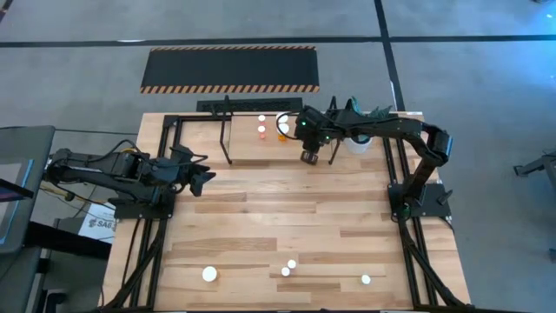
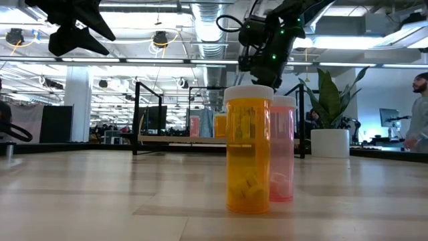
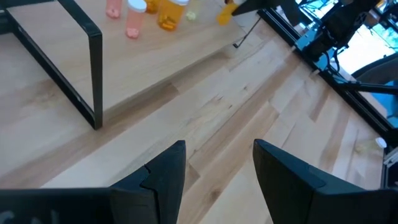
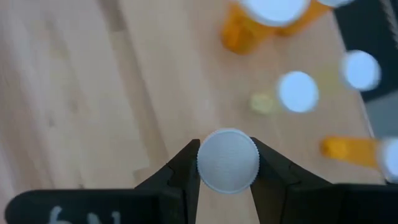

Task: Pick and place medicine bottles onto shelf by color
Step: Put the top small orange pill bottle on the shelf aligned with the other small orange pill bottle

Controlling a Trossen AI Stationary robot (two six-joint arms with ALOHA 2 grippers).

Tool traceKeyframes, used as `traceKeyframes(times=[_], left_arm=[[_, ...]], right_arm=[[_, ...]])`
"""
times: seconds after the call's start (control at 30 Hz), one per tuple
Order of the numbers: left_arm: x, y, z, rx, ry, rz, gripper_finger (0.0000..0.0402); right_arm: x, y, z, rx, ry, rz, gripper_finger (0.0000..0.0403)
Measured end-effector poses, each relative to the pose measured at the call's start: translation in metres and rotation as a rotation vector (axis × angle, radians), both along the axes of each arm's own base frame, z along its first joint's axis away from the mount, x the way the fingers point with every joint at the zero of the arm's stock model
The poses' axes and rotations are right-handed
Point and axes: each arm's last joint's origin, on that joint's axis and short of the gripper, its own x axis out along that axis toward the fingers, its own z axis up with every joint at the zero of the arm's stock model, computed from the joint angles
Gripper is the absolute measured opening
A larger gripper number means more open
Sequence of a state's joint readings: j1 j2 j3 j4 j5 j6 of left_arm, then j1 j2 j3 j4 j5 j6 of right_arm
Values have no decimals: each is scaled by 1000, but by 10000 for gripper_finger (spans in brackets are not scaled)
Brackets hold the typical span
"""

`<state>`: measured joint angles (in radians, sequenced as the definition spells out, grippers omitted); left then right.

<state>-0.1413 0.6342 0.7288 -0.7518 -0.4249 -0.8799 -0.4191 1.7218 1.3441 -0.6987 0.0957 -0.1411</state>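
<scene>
White-capped bottle (image 4: 227, 160): pinched at the cap between the two fingers of the right gripper (image 4: 227, 165), held over the wooden shelf (image 1: 252, 148) near its right part. Body of this bottle hidden under the cap in the right wrist view; colour orange.

Shelf: light board in a black rod frame at the far side of the table (image 1: 287, 217). On the board, seen from above: a pink bottle (image 1: 261, 132) and a second white cap (image 1: 261, 118) just behind it, with an orange bottle (image 1: 283, 128) beside them to the right. In the right wrist view, further orange bottles (image 4: 249, 28) upright near the held bottle.

Near edge of the table: four more white caps, one larger (image 1: 209, 274) to the left, two close together (image 1: 288, 268) in the middle, one (image 1: 366, 279) to the right. Low view: an orange bottle (image 2: 249, 150) standing in front of a pink bottle (image 2: 283, 150), touching or nearly so.

Right gripper (image 1: 310, 156): above the front edge of the shelf, closed on the cap.

Left gripper (image 1: 201, 176): raised above the left part of the table, well apart from every bottle, fingers (image 3: 168, 171) spread with nothing between them.

White pot with a green plant (image 1: 358, 139): at the right end of the shelf, partly under the right arm.
</scene>
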Motion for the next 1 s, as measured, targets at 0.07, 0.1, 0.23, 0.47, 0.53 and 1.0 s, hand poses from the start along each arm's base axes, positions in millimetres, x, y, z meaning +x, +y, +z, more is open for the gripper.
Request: traceKeyframes(times=[0.07,0.1,0.23,0.47,0.53,1.0], left_arm=[[0,0,0,-3,-2,3,174],[0,0,0,-4,-2,3,174],[0,0,0,-10,-4,8,174],[0,0,0,-7,-5,14,174],[0,1,0,-1,-7,23,174],[0,1,0,2,-11,38,174]], right_arm=[[0,0,0,-3,5,47,129],[0,0,0,-11,11,66,130],[-2,3,-8,-22,45,118,129],[-6,6,-22,-13,71,135,130],[-3,7,-21,-29,56,155,129],[-12,-11,-22,-4,52,169,130]])
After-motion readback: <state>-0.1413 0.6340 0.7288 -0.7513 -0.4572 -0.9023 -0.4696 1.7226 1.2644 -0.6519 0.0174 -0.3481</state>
